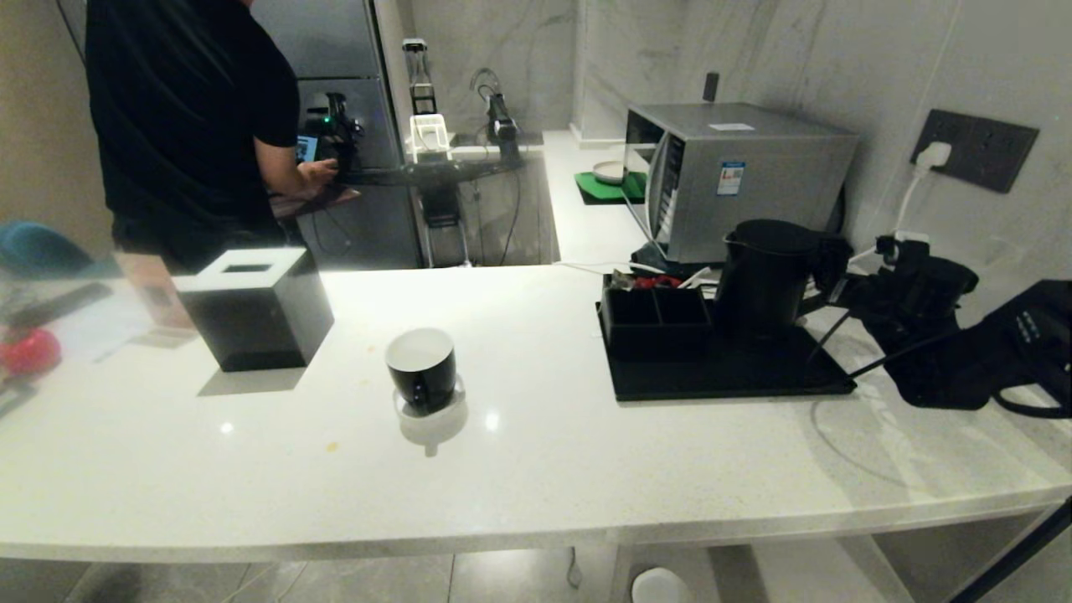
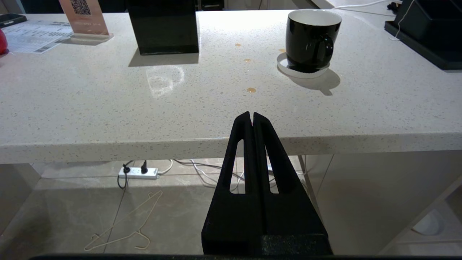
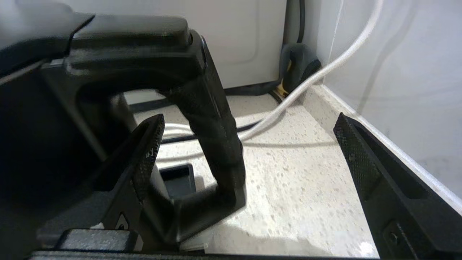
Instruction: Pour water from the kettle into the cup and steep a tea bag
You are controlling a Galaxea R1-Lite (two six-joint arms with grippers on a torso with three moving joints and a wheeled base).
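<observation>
- Tissue box point(image 1: 255, 308): black cube, left on the counter point(image 1: 536, 469).
- Organizer point(image 1: 656, 316): low and black, on the left part of a black tray point(image 1: 729, 375), right of centre.
- Microwave point(image 1: 737, 176): silver, far right.
- Wall socket point(image 1: 976, 149): far right, with a white plug point(image 1: 934, 156) in it.
- Person point(image 1: 188, 126): black shirt, far left.
- Sign point(image 2: 83, 18): orange, far left.
- Hanger point(image 2: 122, 227): on the floor under the counter, near a power strip point(image 2: 139, 172).

The kettle point(image 3: 43, 119) body runs off the right wrist view's edge, so only its handle point(image 3: 213, 137) shows whole. In the head view, the right hand point(image 1: 837, 280) is mostly in plain view to the right of the kettle. No tea bag to be made out.
</observation>
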